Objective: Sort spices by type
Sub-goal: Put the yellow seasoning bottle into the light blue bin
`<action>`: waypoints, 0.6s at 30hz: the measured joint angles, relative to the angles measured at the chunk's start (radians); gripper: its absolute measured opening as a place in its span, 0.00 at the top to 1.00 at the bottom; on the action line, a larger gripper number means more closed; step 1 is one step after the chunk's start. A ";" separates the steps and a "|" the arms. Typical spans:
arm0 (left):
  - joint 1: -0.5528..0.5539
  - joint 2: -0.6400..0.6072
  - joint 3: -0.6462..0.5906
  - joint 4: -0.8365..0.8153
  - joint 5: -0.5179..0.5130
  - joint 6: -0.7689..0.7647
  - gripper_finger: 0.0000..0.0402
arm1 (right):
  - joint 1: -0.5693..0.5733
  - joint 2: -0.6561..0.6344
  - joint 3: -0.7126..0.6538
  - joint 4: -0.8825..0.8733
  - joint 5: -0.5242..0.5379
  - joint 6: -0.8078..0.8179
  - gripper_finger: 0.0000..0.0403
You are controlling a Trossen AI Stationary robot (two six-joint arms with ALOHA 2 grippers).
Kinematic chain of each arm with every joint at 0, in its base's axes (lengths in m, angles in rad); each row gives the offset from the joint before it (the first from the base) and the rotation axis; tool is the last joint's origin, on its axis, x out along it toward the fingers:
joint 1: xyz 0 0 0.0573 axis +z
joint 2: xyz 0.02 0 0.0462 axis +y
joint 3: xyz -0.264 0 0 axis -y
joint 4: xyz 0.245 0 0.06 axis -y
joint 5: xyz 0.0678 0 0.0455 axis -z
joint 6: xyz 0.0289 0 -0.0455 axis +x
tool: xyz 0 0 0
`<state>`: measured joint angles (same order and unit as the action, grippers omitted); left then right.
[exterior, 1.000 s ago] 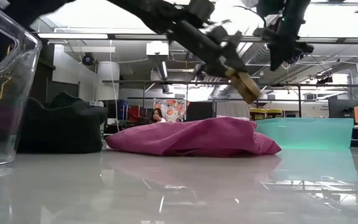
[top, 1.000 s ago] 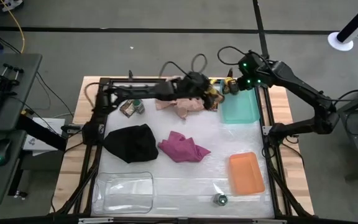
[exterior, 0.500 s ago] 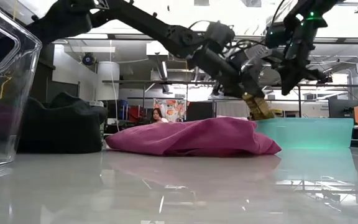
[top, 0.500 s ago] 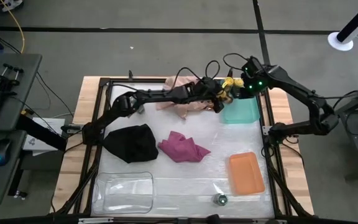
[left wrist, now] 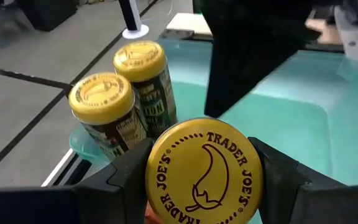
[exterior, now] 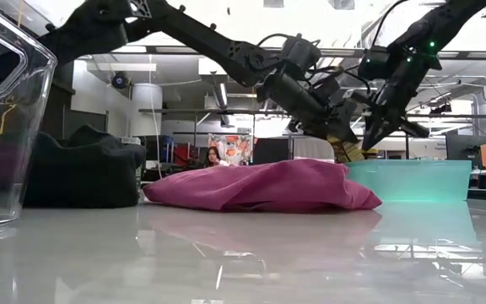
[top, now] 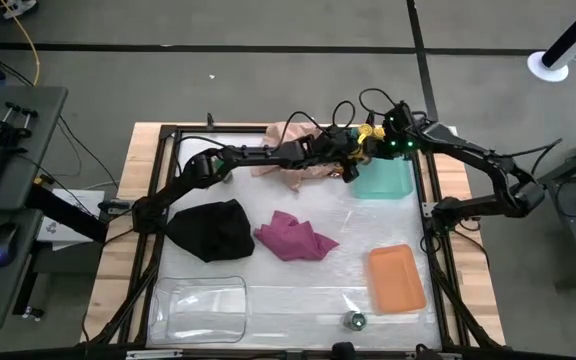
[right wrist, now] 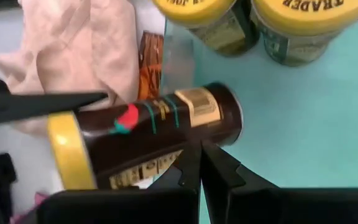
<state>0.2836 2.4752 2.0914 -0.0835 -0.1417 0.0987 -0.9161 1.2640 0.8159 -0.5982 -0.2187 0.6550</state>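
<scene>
Two yellow-lidded jars (left wrist: 126,93) stand upright side by side at the far corner of the teal tray (left wrist: 291,118), upper left of the left wrist picture. A third yellow-lidded jar (left wrist: 204,171) lies gripped in the left gripper (left wrist: 204,186), its fingers clamped across the body just behind the lid, over the tray's edge at the upper middle of the overhead picture. The right gripper (right wrist: 199,163), fingers pressed together and holding nothing, hovers just beside that jar.

The jar looks rigid and smooth, probably light, and apt to roll or slip if pinched near the rounded lid; the straight labelled body seems the safer hold. An orange-brown foil packet (right wrist: 149,65) lies beside the pink cloth (right wrist: 79,50).
</scene>
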 joint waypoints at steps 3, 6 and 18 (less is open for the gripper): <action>0.000 0.000 0.000 0.002 0.000 0.003 0.51 | 0.000 0.000 -0.023 0.046 0.011 0.024 1.00; 0.000 0.000 0.000 0.010 0.000 0.007 0.51 | 0.000 0.000 -0.053 0.115 0.009 0.055 1.00; -0.001 0.000 0.000 0.046 0.000 0.062 0.33 | 0.000 0.000 -0.096 0.194 0.004 0.097 1.00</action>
<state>0.2829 2.4756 2.0914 -0.0380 -0.1417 0.1612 -0.9161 1.2636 0.7200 -0.4045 -0.2146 0.7524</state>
